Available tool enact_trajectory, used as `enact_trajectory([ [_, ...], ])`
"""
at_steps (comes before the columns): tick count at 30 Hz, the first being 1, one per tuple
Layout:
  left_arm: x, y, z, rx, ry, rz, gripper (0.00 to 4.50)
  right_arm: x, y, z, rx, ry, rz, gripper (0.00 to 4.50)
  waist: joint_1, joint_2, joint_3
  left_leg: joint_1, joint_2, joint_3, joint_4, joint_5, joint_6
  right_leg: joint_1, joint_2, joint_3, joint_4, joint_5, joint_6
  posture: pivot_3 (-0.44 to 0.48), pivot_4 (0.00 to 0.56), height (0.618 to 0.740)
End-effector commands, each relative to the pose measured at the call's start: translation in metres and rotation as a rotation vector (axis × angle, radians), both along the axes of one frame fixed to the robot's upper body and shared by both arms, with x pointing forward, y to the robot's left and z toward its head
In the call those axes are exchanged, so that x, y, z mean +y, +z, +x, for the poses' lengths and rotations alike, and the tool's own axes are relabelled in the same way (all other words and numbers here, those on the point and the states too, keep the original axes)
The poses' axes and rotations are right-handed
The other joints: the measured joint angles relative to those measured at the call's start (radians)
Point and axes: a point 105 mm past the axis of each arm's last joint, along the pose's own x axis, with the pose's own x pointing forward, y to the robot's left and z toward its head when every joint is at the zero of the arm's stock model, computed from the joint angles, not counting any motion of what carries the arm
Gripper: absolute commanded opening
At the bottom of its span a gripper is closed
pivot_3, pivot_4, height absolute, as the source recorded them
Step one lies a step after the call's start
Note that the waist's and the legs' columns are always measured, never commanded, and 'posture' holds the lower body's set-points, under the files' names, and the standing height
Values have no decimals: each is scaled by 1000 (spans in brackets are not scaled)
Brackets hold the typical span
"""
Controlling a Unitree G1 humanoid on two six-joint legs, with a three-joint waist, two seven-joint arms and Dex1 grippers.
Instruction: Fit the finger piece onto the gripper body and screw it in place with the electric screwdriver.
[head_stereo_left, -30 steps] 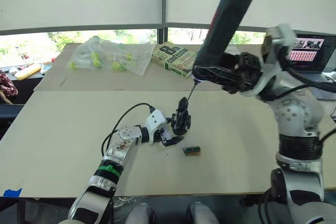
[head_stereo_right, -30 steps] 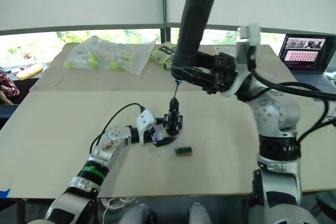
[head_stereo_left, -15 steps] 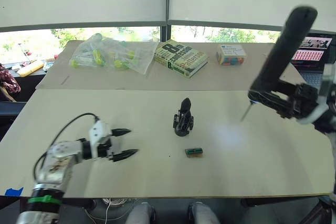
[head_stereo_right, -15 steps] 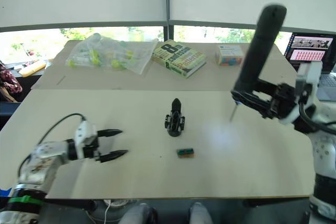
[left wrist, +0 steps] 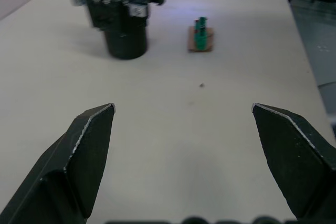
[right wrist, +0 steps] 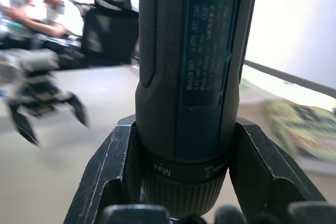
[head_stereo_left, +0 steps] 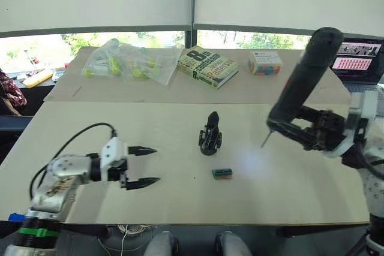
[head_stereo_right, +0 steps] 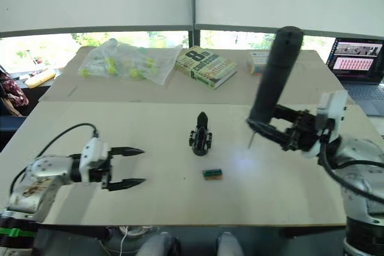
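Screwdriver [head_stereo_left: 300,91] in right claw [head_stereo_left: 294,133]

Silver arms w/ white wrists, black pointed fingers [head_stereo_left: 141,150], black cable.

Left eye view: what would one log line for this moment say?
left gripper: open, empty, beside gripper body | right gripper: shut on electric screwdriver, bit off the table | green-and-brown block: untouched

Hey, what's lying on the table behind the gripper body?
Behind the gripper body, at the far edge, lie a green book and a clear bag of yellow-green items. The bag's contents cannot be made out.
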Motion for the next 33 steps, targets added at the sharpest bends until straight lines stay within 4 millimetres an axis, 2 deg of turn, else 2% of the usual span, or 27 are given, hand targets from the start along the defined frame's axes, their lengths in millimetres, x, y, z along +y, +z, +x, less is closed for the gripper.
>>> enact_trajectory([
  [1,-23,-9,-1,5,-48,21,4415,19,9,-15,-36,86,40,1924,2,0,0,0,0,0,0,0,0,0,0,0,0,0,0,0,150,740],
  [5,-56,-28,10,33,-50,23,4415,38,-8,-21,-10,181,24,1924,7,-2,1,2,0,0,4,0,0,3,2,0,0,0,0,0,150,740],
  [12,-85,-42,30,26,-5,8,4415,48,-21,-15,-22,208,22,1924,3,-3,2,2,0,0,5,0,0,4,4,1,0,0,1,0,150,740],
  [15,-95,-40,37,20,11,-16,4415,50,-23,-11,-31,205,28,1924,3,-3,2,2,0,0,5,0,0,3,4,1,1,0,1,0,150,740],
  [23,-110,-44,30,47,-56,-10,4415,47,-32,-2,-28,190,17,1924,3,-3,2,3,0,0,5,0,0,4,4,1,1,0,1,0,150,740],
  [33,-123,-45,33,18,-91,-4,4415,45,-36,8,-34,166,13,1924,3,-3,2,2,0,0,6,0,0,4,4,1,1,1,1,0,150,740],
])
